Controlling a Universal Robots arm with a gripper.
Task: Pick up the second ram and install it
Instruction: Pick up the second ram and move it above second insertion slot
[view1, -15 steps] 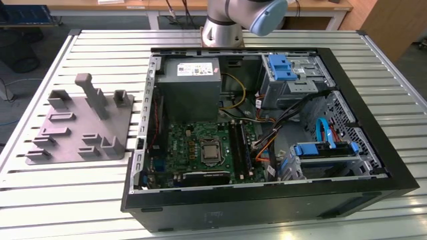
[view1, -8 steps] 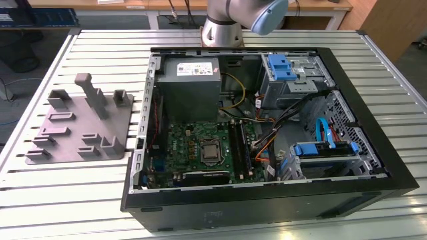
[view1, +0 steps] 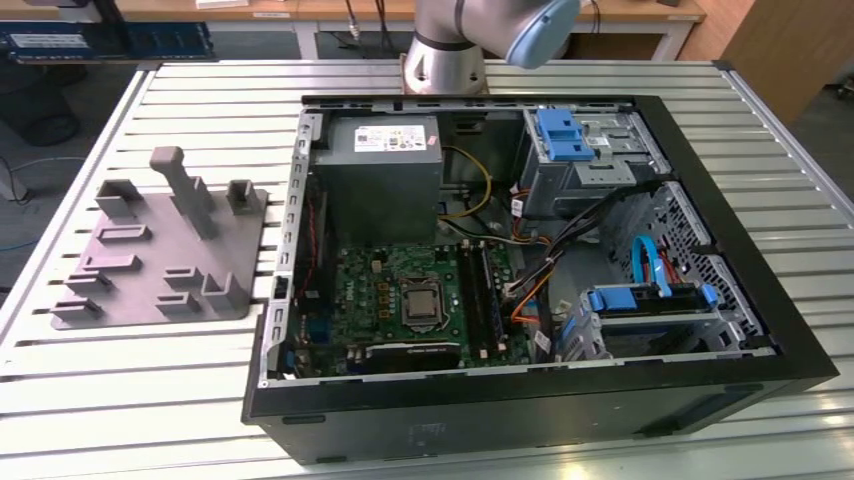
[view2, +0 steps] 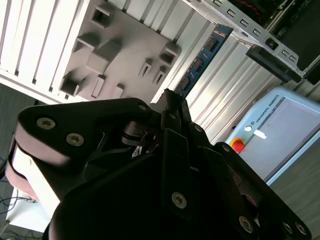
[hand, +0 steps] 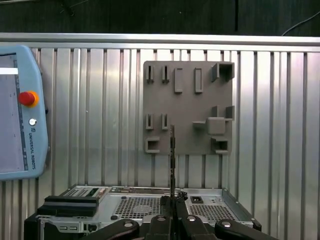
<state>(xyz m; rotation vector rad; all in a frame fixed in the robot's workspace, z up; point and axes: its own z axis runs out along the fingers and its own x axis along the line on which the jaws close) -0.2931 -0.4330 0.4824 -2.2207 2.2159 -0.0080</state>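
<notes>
1. The claw (hand: 173, 200) is clamped on the second ram (hand: 172, 150). In the first wrist view the strip stands edge-on out from btw the fingers, w/ the grey fixture (hand: 187, 107) behind it. In the second wrist view its blue face (view2: 200, 62) juts past the claw (view2: 171, 100).
2. In the exterior view we see the ram (view1: 107, 42) at the far corner on that view's left. It is held off the table (view1: 134, 390), well apart from the PC case (view1: 534, 425) and its motherboard (view1: 400, 300).
3. Risk, as we judge it: the grip takes only a short stretch of a long thin strip, so it can tilt or slip. A tilted strip won't seat in a slot.
4. Risk: the slots lie deep in the case, near cables (view1: 574, 235) and the power supply (view1: 378, 175). The claw or strip could snag or knock a wall.
5. Risk: an off-line press or a reversed notch could bend contacts or crack the board. We can't tell the notch's orientation.
6. Writing: there is a pale label (view1: 395, 137) on the power supply. There is also print on the teach pendant (hand: 20, 110) by its red button (hand: 26, 98), plus a pale sticker on the ram. We leave all of it unread.
</notes>
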